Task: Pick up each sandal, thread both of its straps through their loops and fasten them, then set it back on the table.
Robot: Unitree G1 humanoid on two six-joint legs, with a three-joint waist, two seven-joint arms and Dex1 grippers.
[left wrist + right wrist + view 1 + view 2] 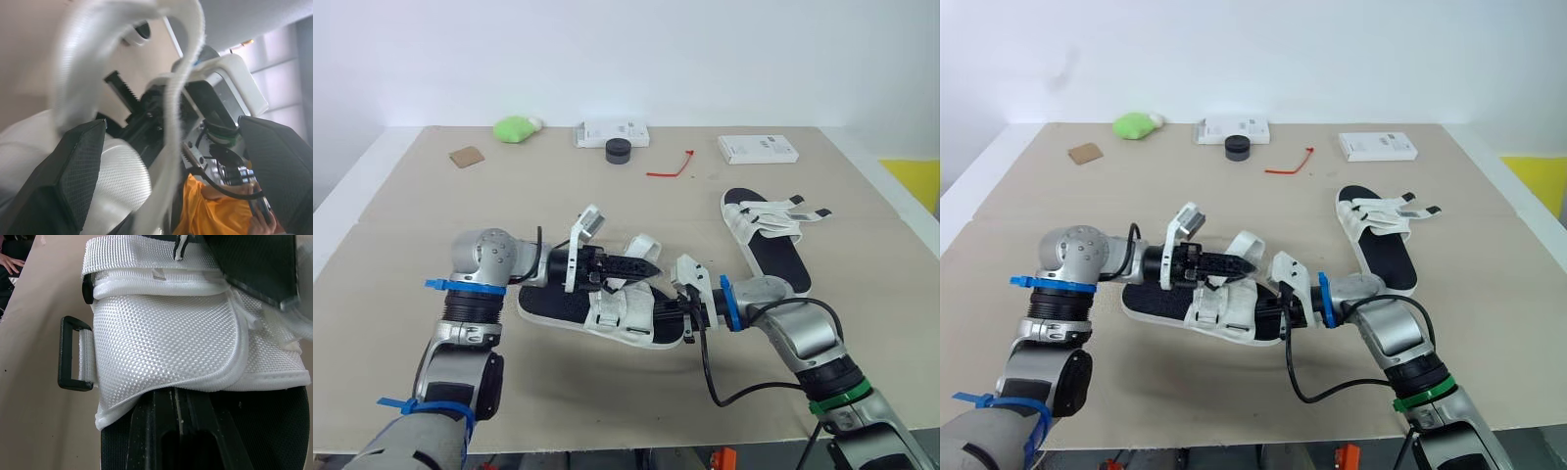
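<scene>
A white-strapped sandal with a black insole [558,304] lies on the table [431,225] in front of me. My left gripper [641,266] hovers over its middle, open, and a loose white strap [176,98] runs between the wide-apart fingers [73,166]. My right gripper [683,315] is shut, resting on the insole at the sandal's right end. The right wrist view shows the sandal's white upper [166,338] and a black strap loop [73,352] up close. A second sandal [773,240] lies to the right with its straps loose.
Along the far side sit a green lump [516,127], a brown card [467,156], a white box [612,132], a black round piece [619,150], a red tie [672,168] and another white box [758,148]. A person in orange [210,210] is beyond my right arm in the left wrist view.
</scene>
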